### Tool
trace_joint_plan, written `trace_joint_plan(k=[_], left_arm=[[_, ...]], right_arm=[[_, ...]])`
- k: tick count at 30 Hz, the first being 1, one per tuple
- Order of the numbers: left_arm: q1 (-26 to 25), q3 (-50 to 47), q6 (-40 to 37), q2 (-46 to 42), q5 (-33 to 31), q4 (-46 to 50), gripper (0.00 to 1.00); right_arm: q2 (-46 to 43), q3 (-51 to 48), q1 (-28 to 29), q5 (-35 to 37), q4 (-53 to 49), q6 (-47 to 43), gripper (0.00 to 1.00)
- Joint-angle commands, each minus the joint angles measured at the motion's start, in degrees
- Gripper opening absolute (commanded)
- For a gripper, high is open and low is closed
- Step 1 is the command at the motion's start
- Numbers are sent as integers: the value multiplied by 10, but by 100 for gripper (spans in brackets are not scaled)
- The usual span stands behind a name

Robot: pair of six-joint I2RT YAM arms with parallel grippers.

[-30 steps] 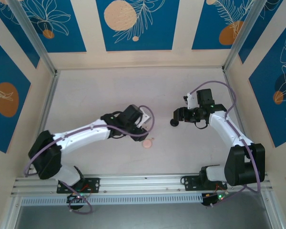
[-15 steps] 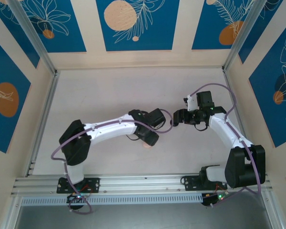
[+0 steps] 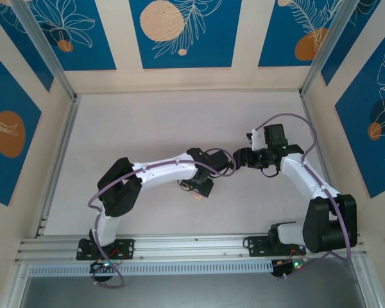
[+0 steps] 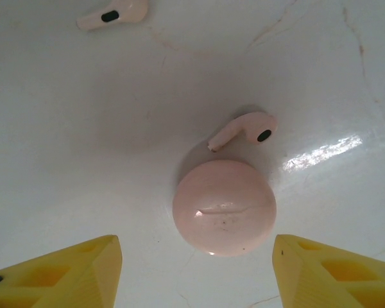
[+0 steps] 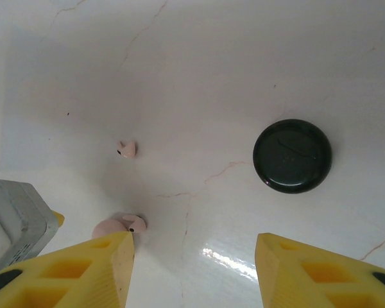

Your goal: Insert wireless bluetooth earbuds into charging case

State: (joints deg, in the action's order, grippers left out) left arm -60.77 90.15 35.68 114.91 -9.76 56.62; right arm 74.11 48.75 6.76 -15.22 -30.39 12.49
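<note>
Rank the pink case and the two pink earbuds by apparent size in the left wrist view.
1. pink round case, clearly largest.
2. pink earbud beside it and pink earbud at the top edge: alike; the top one lies farther off, so unranked.

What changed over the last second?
The left gripper came down toward the table and turned, its arm folding in behind it. Nothing was picked up or let go. The right gripper and the pink case stayed put.
</note>
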Motion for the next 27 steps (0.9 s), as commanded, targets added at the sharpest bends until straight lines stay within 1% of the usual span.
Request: trace_joint_plan(k=[1,3,13,20,27], left_arm=[[-5,18,28,23,2,22,63],[-4,13,26,28,18,10,63],[-5,9,29,49,35,-4,64],[-4,2,27,58,54,-19,60],[-1,-10,28,62,52,-20,59]], right_arm=[[1,-5,4,-14,3,6,53],[1,-5,4,-15,3,4,52],[1,-5,8,-12,4,5,53],[1,-4,11,-10,5,6,53],[1,-3,14,-7,4,3,53]])
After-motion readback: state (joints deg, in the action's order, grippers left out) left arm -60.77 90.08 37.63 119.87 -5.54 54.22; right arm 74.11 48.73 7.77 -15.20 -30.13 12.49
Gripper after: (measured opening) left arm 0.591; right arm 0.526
